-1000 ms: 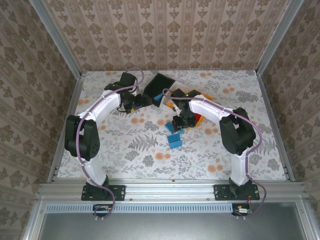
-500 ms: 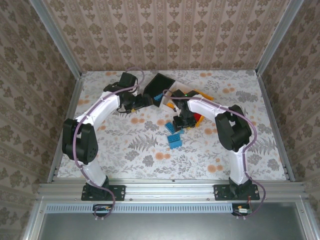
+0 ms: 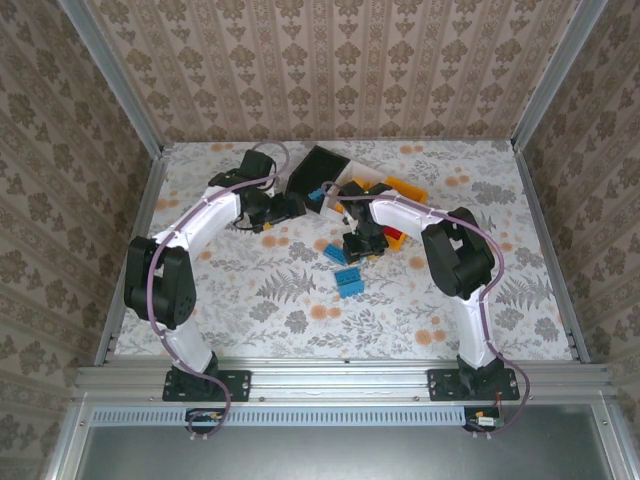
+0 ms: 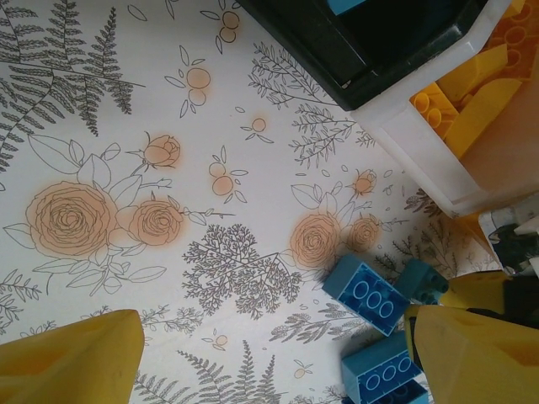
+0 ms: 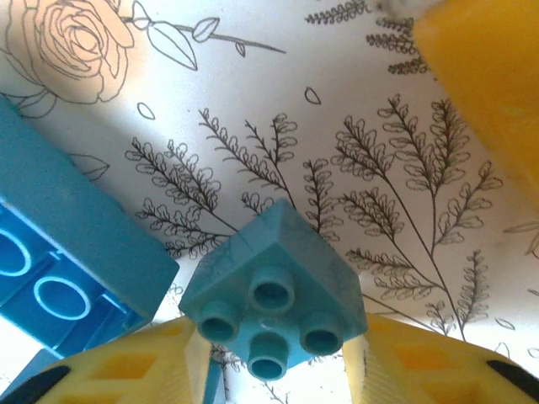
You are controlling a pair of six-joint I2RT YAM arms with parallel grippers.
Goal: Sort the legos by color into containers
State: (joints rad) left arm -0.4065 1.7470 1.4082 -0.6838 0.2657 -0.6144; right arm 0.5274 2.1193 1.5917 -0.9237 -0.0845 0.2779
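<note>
Just now drew the right jaws in on a small blue brick (image 5: 274, 307), low in the middle of the right wrist view, with a yellow fingertip (image 5: 126, 366) to either side: still closing around it, not yet clamped. Narrowed that gap steadily over the last second and nudged the right arm (image 3: 420, 215) a little leftward in the overhead frame. Could not tell whether lifted yet off the floral surface (image 3: 250, 290); sat just right of a larger blue brick (image 5: 59, 261).

Kept the left jaws wide apart on nothing, fingertips (image 4: 76, 358) at the bottom corners of the left wrist view, hovering over bare surface below the black bin (image 4: 370, 50) at upper right.

Meant a pick under way, not a drop. Judged the black bin the likely home: held a blue piece (image 4: 347, 4) already, with yellow-orange bricks (image 4: 459, 93) in the white bin (image 4: 413, 151) beside it. Left more blue bricks (image 4: 370, 295) loose at lower right there, and red and orange pieces (image 3: 393, 238) near that arm overhead, so sorting far from finished.
</note>
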